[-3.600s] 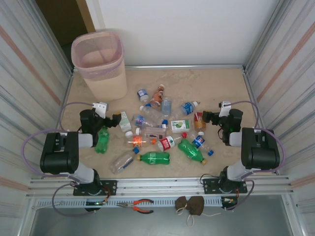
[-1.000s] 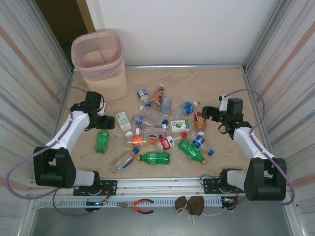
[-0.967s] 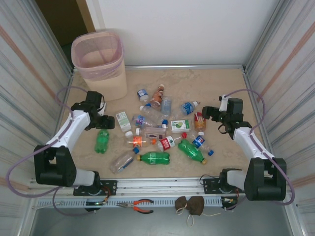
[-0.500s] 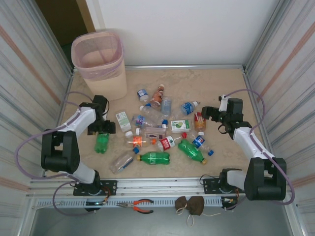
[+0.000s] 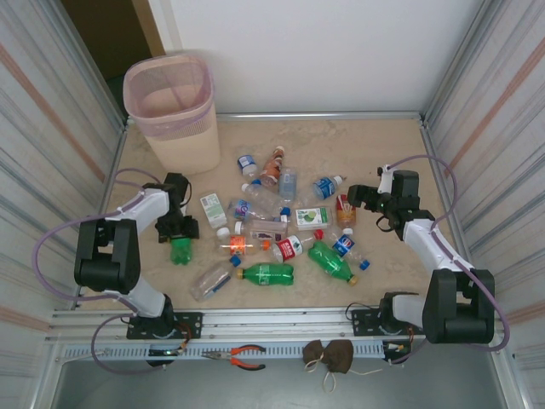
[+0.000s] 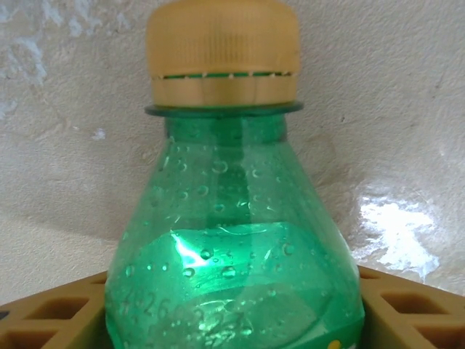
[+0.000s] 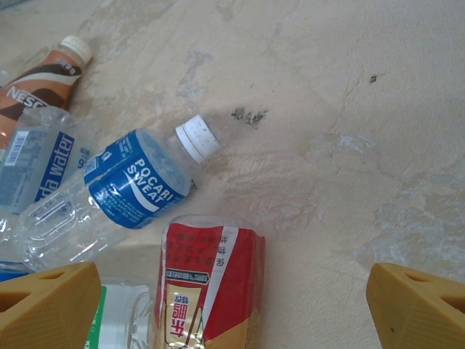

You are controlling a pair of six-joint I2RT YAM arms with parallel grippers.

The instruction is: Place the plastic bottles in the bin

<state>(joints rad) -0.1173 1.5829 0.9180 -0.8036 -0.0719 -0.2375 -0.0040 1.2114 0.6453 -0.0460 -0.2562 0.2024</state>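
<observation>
Left wrist view: we see the left gripper clamped on the green bottle, its fingers pressed against both sides below the yellow cap. Our right gripper hangs with jaws wide apart over a red-labelled bottle. Other plastic bottles lie scattered on the table; farthest back, the bin stands in the left corner
</observation>
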